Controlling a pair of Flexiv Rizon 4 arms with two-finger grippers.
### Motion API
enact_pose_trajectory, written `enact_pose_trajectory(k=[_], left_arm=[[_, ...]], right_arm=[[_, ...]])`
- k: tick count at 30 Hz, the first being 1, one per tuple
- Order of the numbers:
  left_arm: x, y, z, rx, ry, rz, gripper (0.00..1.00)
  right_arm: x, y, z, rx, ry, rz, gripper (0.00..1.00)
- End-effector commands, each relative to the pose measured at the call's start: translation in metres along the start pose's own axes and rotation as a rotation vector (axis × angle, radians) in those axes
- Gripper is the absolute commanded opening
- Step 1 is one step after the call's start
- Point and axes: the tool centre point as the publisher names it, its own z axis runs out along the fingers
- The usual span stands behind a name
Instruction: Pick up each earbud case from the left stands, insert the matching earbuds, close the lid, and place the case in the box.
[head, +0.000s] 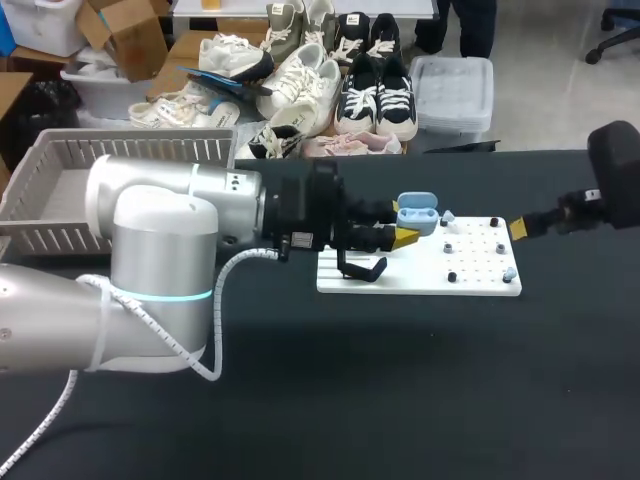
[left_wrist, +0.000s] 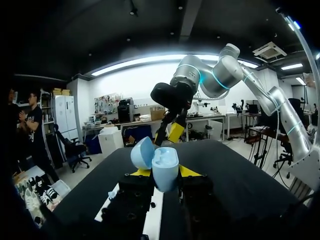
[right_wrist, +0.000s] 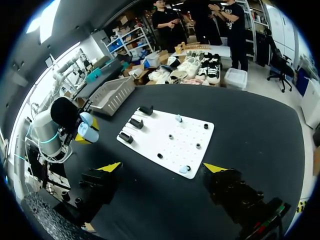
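Observation:
A light blue earbud case (head: 415, 214) with its lid open is held above the left part of the white board (head: 470, 283). My left gripper (head: 407, 234) is shut on it. In the left wrist view the case (left_wrist: 164, 169) stands between the yellow tips, its lid (left_wrist: 142, 152) tilted back. Two light blue earbuds (head: 447, 216) (head: 508, 273) sit on the board's pegs. My right gripper (head: 519, 228) hovers open at the board's right edge. In its own view its fingers (right_wrist: 164, 167) are spread wide, with one earbud (right_wrist: 185, 169) just ahead of them.
Black stands (head: 362, 268) sit on the board's left end. A grey slatted basket (head: 60, 190) stands at the table's far left, partly behind my left arm. Black pegs dot the board (right_wrist: 165, 137).

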Motion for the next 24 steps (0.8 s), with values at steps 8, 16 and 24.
enact_pose_trajectory(k=[8, 16, 24], left_arm=[[0.009, 0.008, 0.001, -0.017, 0.029, -0.027, 0.00], [0.009, 0.010, 0.001, -0.034, 0.041, -0.034, 0.00], [0.009, 0.010, 0.001, -0.034, 0.041, -0.034, 0.00]], right_arm=[[-0.005, 0.003, 0.005, 0.109, 0.010, 0.005, 1.00], [-0.005, 0.002, 0.007, 0.108, 0.014, 0.008, 1.00], [-0.001, -0.008, 0.005, 0.158, 0.093, -0.032, 1.00]])
